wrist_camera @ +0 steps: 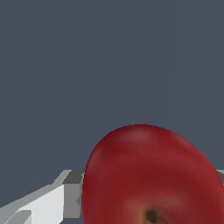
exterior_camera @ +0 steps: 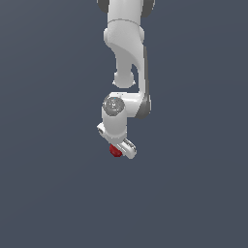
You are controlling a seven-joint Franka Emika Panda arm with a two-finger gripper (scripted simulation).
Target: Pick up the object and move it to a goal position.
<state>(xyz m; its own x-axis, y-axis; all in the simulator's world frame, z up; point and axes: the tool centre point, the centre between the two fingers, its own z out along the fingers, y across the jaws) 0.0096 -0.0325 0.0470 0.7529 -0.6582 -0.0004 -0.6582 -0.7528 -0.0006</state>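
Note:
The object is a small glossy dark-red apple-like ball. In the exterior view it sits just below the white hand of the arm, partly covered by it. My gripper is shut on it. In the wrist view the object fills much of the picture, with its stem dimple showing. One white and grey finger touches its side, and a sliver of the other finger shows at the opposite edge.
The white arm reaches in from the top of the exterior view. Around and below it there is only a plain dark blue-grey surface. No goal marker shows.

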